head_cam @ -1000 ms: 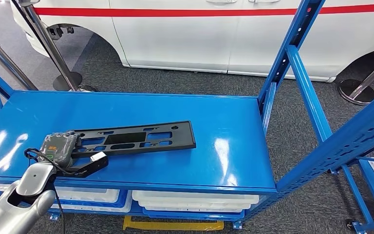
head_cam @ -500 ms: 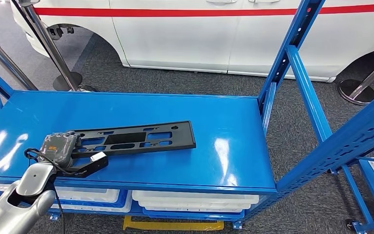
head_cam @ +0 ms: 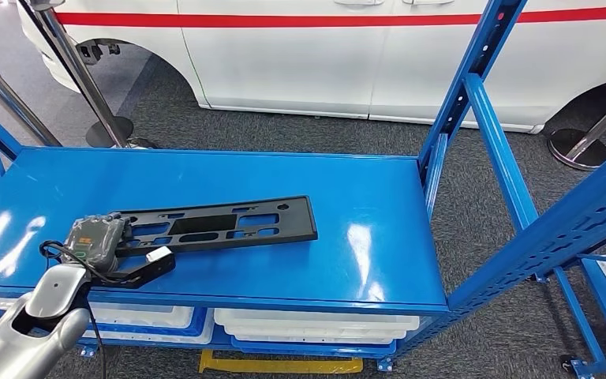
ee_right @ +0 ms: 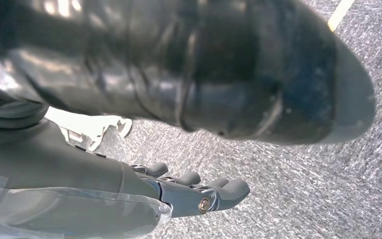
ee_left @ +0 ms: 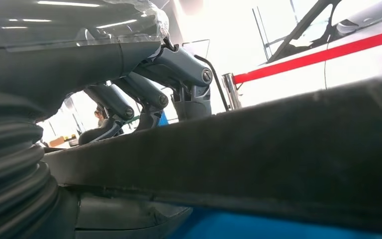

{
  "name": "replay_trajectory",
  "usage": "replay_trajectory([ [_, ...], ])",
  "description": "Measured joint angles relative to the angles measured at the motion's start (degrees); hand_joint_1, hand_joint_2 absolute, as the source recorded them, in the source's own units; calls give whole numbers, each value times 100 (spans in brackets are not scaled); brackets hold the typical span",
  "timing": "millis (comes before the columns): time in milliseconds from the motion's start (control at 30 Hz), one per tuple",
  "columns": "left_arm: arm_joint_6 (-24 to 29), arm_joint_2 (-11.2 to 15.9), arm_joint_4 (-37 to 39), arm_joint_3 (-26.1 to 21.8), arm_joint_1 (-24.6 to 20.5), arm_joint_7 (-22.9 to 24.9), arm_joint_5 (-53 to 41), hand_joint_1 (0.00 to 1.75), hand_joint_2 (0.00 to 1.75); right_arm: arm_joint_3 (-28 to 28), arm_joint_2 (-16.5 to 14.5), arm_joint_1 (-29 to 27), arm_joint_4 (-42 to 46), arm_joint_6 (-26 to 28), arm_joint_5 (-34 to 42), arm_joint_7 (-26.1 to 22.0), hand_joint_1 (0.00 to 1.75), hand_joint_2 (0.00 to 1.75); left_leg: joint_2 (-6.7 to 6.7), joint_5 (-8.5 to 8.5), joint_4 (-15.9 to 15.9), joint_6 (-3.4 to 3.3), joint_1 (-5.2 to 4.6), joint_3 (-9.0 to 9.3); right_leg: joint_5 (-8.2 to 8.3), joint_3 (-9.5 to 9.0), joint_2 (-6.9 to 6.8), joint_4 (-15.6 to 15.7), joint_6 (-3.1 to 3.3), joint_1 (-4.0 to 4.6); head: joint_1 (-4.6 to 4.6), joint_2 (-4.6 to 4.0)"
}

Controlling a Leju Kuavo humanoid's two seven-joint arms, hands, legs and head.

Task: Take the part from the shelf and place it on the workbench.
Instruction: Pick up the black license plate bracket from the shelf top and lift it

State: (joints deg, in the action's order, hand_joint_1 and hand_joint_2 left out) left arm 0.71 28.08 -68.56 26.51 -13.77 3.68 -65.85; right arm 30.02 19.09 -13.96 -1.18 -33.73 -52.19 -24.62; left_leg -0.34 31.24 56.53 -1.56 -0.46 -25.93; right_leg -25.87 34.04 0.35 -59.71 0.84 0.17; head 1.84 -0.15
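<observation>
Part, a long flat black plastic panel, lies lower left on my blue metal workbench, left hand gripping its near end to seat it flat.

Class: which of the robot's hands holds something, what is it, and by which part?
The left hand grips the black part at its left end, on the blue table. The right hand holds nothing.
</observation>
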Motion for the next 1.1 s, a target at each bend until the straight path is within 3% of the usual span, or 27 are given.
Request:
replay_trajectory([
  [400,1287,90,-524,-147,560,384,-609,175,175,151,-92,-12,0,154,-82,36,0,0,2,0,0,1,1,-14,-1,16,1,0,0,5,0,0],
  [600,1327,222,-1149,-282,753,445,-737,175,175,219,-157,-8,0,208,-122,38,0,0,1,1,0,1,0,-17,-3,16,0,1,-4,3,0,0],
  [1100,1665,570,-1802,-373,959,322,-1097,175,175,297,-196,6,0,225,-240,36,0,0,1,6,12,-3,-9,-21,-1,17,1,9,-9,-5,0,0],
])
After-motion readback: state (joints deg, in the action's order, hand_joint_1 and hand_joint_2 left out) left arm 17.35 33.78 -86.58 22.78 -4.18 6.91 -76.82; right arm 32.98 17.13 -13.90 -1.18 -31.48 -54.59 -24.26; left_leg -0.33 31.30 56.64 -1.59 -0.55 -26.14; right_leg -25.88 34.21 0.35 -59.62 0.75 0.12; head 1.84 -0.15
